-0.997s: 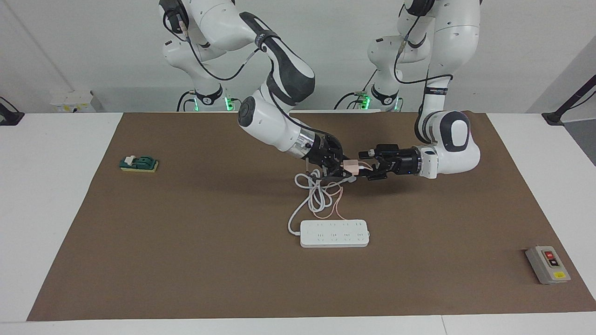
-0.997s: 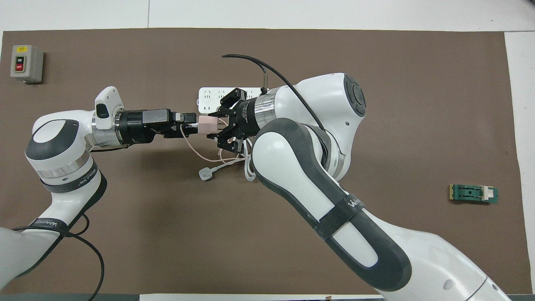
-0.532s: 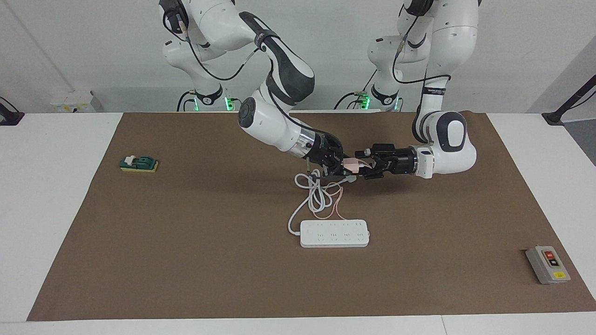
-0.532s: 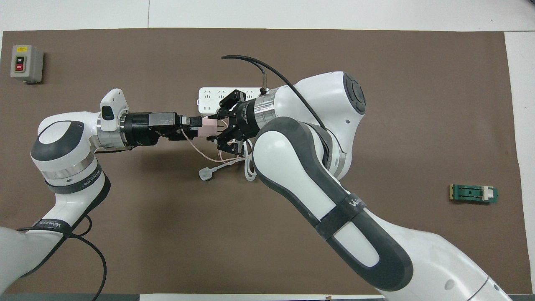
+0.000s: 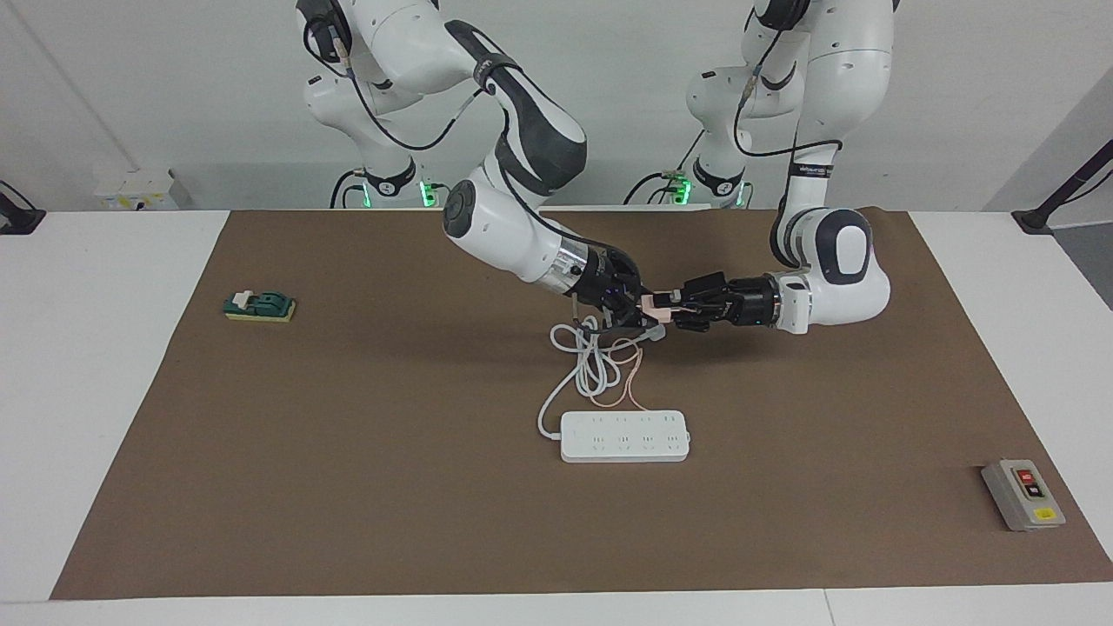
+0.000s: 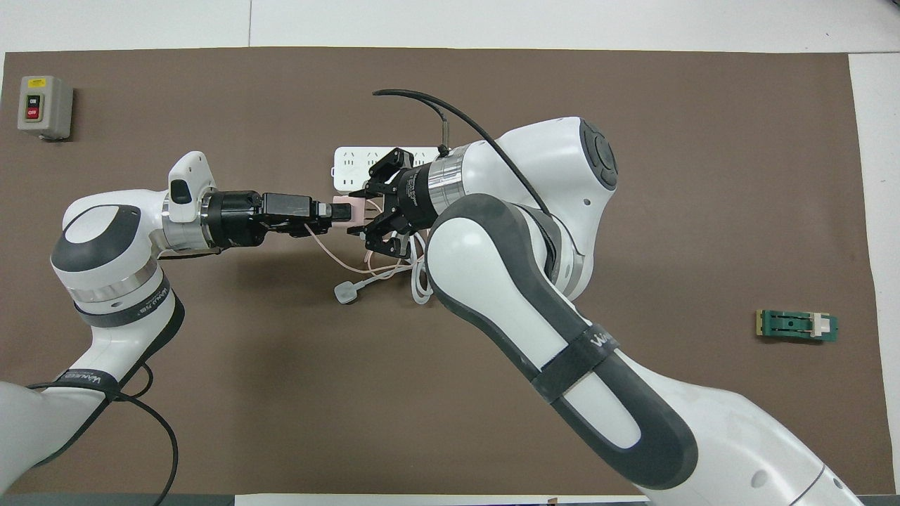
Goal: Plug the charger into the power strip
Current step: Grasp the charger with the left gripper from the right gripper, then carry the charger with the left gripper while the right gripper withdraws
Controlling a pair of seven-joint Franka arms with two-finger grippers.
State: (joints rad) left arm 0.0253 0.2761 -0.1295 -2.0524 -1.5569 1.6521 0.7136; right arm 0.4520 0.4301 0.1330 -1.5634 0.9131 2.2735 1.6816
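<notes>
A: Charger (image 5: 654, 303) sits above mid-mat, both our grippers clamped on it: left gripper (image 5: 675, 305), right gripper (image 5: 641, 308).

B: We release right first, then carry to the power strip (image 5: 624, 436).

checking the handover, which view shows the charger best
The overhead view: the charger shows as a pink block between the left claw and right claw. In the facing view only a pink sliver shows between them.
</notes>
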